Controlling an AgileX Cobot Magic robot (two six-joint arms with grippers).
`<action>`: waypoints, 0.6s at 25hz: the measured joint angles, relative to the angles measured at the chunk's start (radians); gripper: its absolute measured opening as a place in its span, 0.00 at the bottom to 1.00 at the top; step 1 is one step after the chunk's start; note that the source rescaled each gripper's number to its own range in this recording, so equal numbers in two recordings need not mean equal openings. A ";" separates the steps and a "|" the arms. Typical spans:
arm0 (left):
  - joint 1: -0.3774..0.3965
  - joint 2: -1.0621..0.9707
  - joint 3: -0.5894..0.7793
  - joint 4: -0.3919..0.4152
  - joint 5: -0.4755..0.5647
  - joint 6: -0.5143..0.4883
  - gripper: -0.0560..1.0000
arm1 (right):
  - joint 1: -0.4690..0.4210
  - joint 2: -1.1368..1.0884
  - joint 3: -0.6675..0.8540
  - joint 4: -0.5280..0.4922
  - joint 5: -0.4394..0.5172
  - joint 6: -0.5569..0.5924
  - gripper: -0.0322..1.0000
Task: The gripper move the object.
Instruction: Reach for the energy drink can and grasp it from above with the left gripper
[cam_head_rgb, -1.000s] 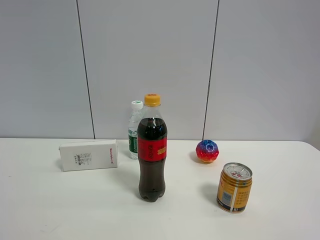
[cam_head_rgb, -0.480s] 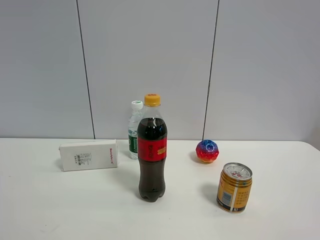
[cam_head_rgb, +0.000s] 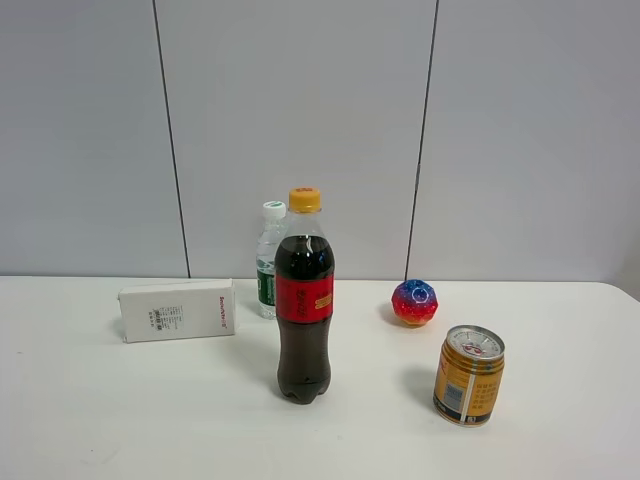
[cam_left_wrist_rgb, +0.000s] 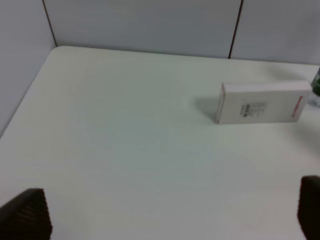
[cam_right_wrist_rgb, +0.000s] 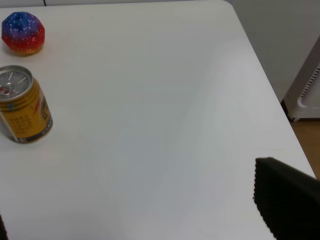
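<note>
Right wrist: right gripper (cam_right_wrist_rgb: 142, 215) fingers spread wide, holding nothing, can (cam_right_wrist_rgb: 22, 105) well apart; left gripper (cam_left_wrist_rgb: 168, 210) likewise.

Lighting is bright, even and diffuse. In the exterior high view, soft faint shadows lie to the left of the cola bottle (cam_head_rgb: 304, 300), the can (cam_head_rgb: 468, 375) and the white box (cam_head_rgb: 177, 310), so the light arrives from the right. Exterior high and right wrist views are sharp, with a small highlight on the can's silver top; the left wrist view is soft and greenish, and the white box's print is unreadable.
</note>
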 joint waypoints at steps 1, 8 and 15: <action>0.000 0.034 -0.033 -0.010 0.000 0.001 1.00 | 0.000 0.000 0.000 0.000 0.000 0.000 1.00; 0.000 0.262 -0.223 -0.057 -0.014 0.054 1.00 | 0.000 0.000 0.000 0.000 0.000 0.000 1.00; 0.000 0.534 -0.426 -0.062 -0.017 0.142 1.00 | 0.000 0.000 0.000 0.000 0.000 0.000 1.00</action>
